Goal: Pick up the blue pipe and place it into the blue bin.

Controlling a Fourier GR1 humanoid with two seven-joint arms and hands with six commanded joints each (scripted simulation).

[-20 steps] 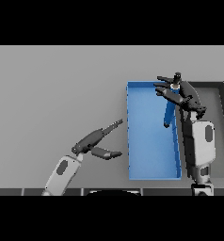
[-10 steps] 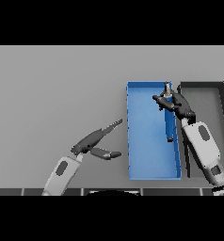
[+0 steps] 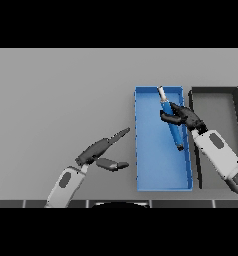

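The blue pipe (image 3: 175,136) slants over the right half of the blue bin (image 3: 152,165), its pale end near the far wall and its dark end lower right. My right hand (image 3: 187,118) reaches in over the bin's right wall, fingers curled round the pipe's middle. I cannot tell whether the pipe touches the bin floor. My left hand (image 3: 97,150) is over the table left of the bin, fingers straight and thumb spread, holding nothing.
A dark grey bin (image 3: 216,100) stands just right of the blue one, with my right forearm crossing its near left part. Grey table (image 3: 61,95) spreads to the left and back.
My right hand has drawn back toward me and a little left, carrying the pipe lower into the blue bin and slanting it more. The left hand has barely moved.
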